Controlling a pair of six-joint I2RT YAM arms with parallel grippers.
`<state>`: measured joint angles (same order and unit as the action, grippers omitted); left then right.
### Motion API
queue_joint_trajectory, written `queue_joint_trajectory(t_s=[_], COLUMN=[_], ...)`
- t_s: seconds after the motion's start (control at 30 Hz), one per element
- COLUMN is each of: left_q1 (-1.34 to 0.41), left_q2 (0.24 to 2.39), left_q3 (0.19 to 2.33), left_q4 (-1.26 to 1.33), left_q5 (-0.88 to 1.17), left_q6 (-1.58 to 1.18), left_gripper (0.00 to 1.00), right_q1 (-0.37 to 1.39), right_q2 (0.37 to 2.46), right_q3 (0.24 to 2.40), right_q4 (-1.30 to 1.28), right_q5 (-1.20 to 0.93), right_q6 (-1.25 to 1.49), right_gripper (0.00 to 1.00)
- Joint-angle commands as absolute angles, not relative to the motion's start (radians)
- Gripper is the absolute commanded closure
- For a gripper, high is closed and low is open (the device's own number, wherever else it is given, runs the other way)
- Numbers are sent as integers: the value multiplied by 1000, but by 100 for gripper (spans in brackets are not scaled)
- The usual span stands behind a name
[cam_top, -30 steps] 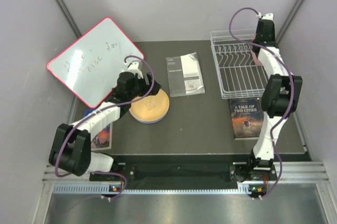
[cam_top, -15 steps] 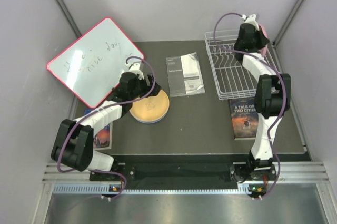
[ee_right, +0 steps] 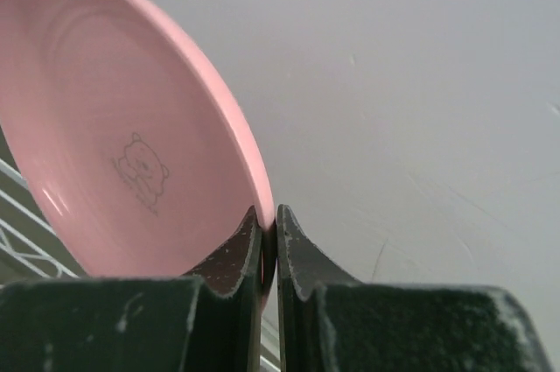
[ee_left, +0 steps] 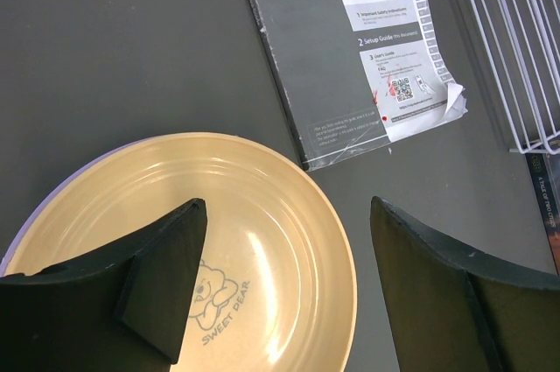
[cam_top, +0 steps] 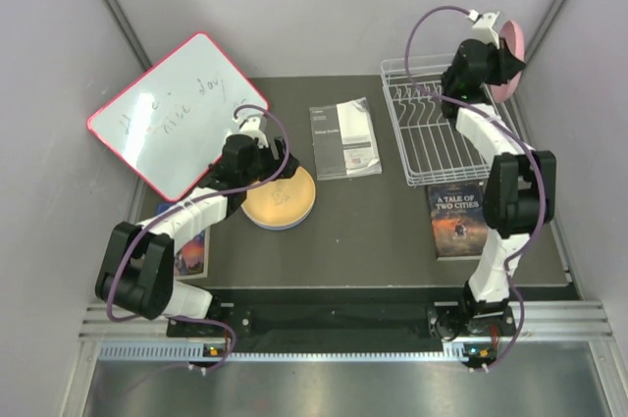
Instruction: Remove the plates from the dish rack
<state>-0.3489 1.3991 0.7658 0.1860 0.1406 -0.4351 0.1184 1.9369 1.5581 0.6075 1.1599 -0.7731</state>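
Left: the left claw (ee_left: 287, 241) hangs spread wide over the round, shallow orange plastic plate (ee_left: 254, 179), which lies flat on the dark bench (cam_top: 392, 231) on top of a lavender plate (ee_left: 52, 193) of the same shape. Only the lavender rim shows. Whether a light blue plate lies beneath cannot be told.

Centre: a grey-and-white "Setup Guide" booklet (cam_top: 345, 139) lies just beside this stack.

Right: the white wire dish rack (cam_top: 442, 137) shows no plate in it. Above its far right corner the right claw (ee_right: 269, 214) is pressed together on the rim of the round pink plastic plate (ee_right: 114, 127), which it holds on edge, close to the grey wall (ee_right: 420, 83).

Risks, as judged from this pose:
- The pinch takes only a thin strip of rim, so a quick swing could let the plate pivot or slip out and drop onto the wires.
- A turn toward the wall could knock the plate.
- If the pink plate is destined for the stack, the left claw sits in the way — the two arms could meet there.
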Motion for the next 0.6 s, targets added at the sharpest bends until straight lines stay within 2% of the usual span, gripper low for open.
queue_joint_trajectory(t_s=[0.0, 0.03, 0.13, 0.33, 0.57], left_q1=[-348, -348, -348, -348, -348], left_q2=[1364, 1362, 1361, 1328, 1304], left_q3=[799, 808, 824, 850, 848], left_q4=[215, 215, 218, 239, 333], left_q5=[138, 140, 159, 218, 294], left_q6=[-426, -426, -434, -449, -503], left_gripper=[20, 20, 20, 20, 20], right_q1=[130, 129, 140, 189, 276], right_q2=[1683, 1662, 1594, 1505, 1479], right_q3=[1635, 1658, 1694, 1548, 1382], right_q4=[121, -76, -294, -330, -256], right_q5=[987, 838, 569, 208, 37], right_q6=[-295, -220, -42, 121, 228], right_gripper=[100, 100, 100, 100, 100])
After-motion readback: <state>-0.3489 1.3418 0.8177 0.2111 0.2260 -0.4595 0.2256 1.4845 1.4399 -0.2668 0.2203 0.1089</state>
